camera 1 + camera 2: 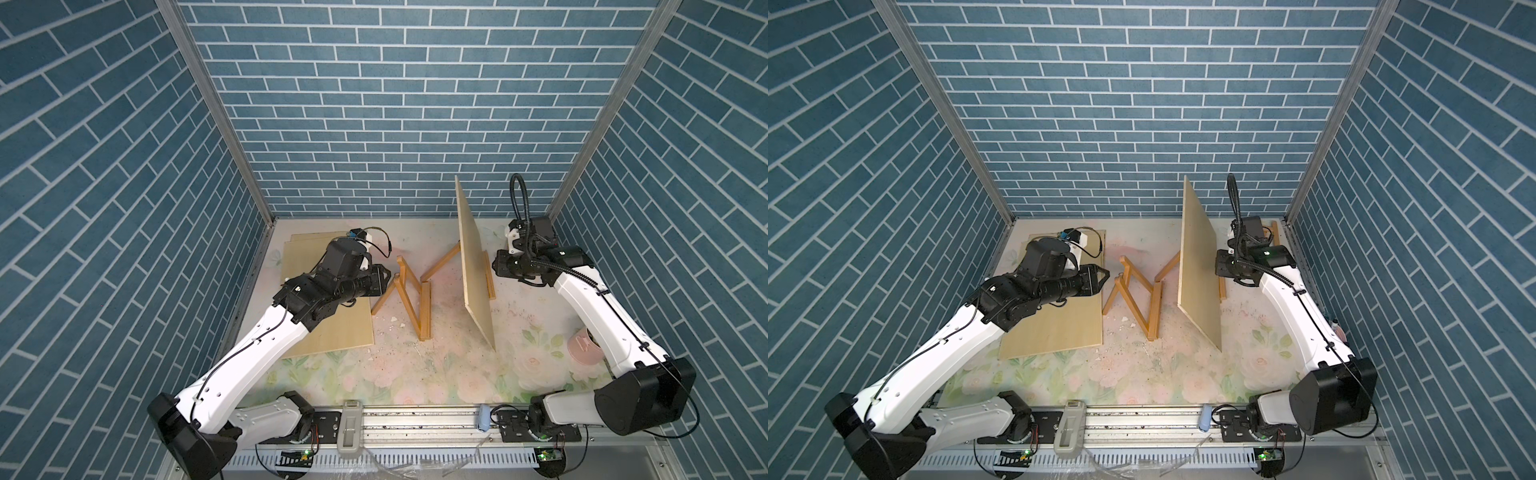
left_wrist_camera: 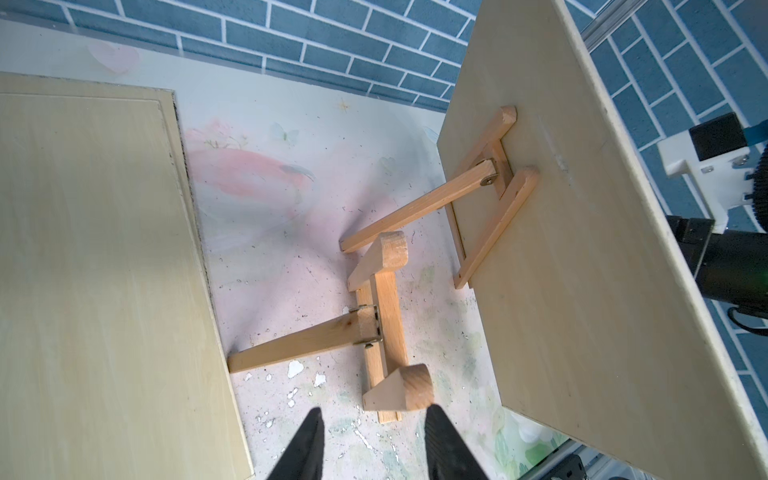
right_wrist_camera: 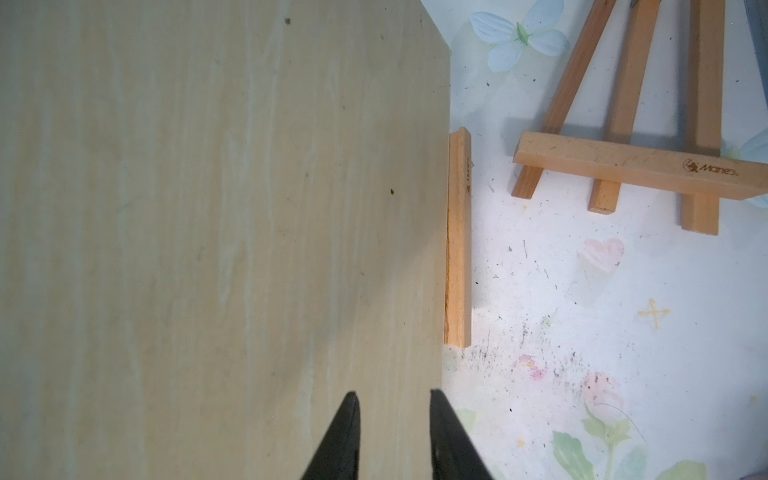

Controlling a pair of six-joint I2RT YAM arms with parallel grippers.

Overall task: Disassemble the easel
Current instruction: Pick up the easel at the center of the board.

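- Floral-printed tabletop (image 1: 415,374) carrying small wooden easels and pale plywood boards.
- Apparently done: stack of flat pale plywood boards (image 1: 340,328) lying toward the far left corner of the tabletop, off any stand.
- Empty light-wood tripod easel (image 2: 390,316) standing opened out near the middle of the tabletop, with nothing on its ledge.
- Another bare wooden easel (image 3: 636,166) lying flat by the far right corner.
- Apparently left to do: large pale plywood board (image 1: 473,270) standing on edge to the right of the middle. Leaning back against a third wooden easel (image 2: 415,210), with its lower edge just beside that easel's ledge strip (image 3: 457,241).
- Left gripper (image 2: 374,413) low over the tabletop, just beside the rounded top of the empty easel. Jaws moderately wide, nothing between them.
- Right gripper (image 3: 392,397) facing the front of the standing board, near its lower edge and the ledge strip. Jaws narrowly apart, clamping nothing; contact with the board impossible to tell.
- Judged progress: well along, with one board to lift off its stand. Folding the two standing easels possibly also needed, though the task does not say so.
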